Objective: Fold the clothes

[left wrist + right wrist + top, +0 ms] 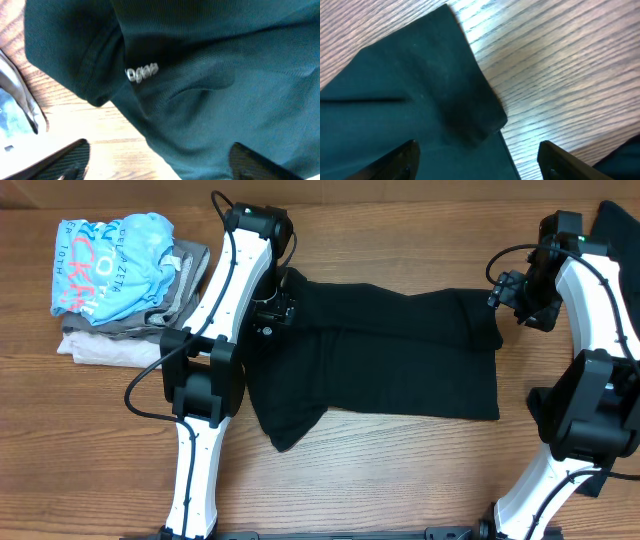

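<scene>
Wood-grain table point(400, 470) is filling the overhead view, and you are seeing it from directly above. One black garment point(400, 350) is lying flat across the centre, its upper part doubled over the lower, with a loose flap trailing toward 7 o'clock. A second black garment point(620, 220) is showing only as a dark edge at 2 o'clock, cut off by the frame.

Your left gripper point(275, 310) is sitting over the 10 o'clock end of the central garment. In the left wrist view its fingers point(70, 160) are standing wide apart, with the left gripper point(159, 150) gripping nothing and the cloth lying beneath it. A small white mark point(141, 72) is showing on the fabric there; its wording is too blurred to read.

Your right gripper point(510, 290) is sitting at the garment's 2 o'clock corner. In the right wrist view its fingers point(400, 160) are likewise spread wide, and the right gripper point(477, 145) is holding nothing; a doubled corner of cloth is lying on bare wood between them.

At 10 o'clock on the table, just a little apart from the black cloth, a light-blue shirt point(115, 265) is resting on top of grey and beige folded garments point(110, 345)
</scene>
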Motion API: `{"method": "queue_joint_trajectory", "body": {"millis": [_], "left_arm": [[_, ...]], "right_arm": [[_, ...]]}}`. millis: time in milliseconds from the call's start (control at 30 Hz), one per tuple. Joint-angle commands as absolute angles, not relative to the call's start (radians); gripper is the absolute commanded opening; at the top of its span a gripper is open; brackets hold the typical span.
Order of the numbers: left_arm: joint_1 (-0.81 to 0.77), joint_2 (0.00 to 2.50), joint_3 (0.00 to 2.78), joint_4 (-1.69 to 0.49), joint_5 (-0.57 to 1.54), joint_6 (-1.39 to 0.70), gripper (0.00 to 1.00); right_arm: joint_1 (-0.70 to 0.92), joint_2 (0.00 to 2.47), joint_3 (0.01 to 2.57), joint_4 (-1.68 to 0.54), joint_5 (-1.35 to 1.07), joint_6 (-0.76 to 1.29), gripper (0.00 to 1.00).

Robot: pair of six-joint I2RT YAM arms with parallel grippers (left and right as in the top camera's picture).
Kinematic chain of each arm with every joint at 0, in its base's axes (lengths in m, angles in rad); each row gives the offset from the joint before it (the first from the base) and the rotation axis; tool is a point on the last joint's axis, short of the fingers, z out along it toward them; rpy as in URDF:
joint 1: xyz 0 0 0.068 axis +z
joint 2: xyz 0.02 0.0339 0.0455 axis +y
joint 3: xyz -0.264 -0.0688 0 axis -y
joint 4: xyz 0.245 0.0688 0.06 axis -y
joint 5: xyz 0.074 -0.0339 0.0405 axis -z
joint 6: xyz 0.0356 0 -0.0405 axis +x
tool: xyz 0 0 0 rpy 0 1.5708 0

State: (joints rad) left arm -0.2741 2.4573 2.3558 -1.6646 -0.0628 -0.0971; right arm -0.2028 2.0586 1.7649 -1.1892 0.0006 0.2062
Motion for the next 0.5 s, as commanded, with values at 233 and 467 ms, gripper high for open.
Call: {"method": "queue_joint_trajectory", "body": {"millis": [233, 467], "left_arm": [[-0.220, 2.434, 2.373, -1.563, -0.051, -0.130, 1.00], [-0.180, 2.434, 2.372, -1.425, -0.043, -0.105, 0.98]], "right_arm": [[-0.211, 2.056, 1.774, -1.187, -0.137, 0.176, 0.80], [-0.211, 2.056, 1.774, -1.168, -0.136, 0.175, 0.80]]}}
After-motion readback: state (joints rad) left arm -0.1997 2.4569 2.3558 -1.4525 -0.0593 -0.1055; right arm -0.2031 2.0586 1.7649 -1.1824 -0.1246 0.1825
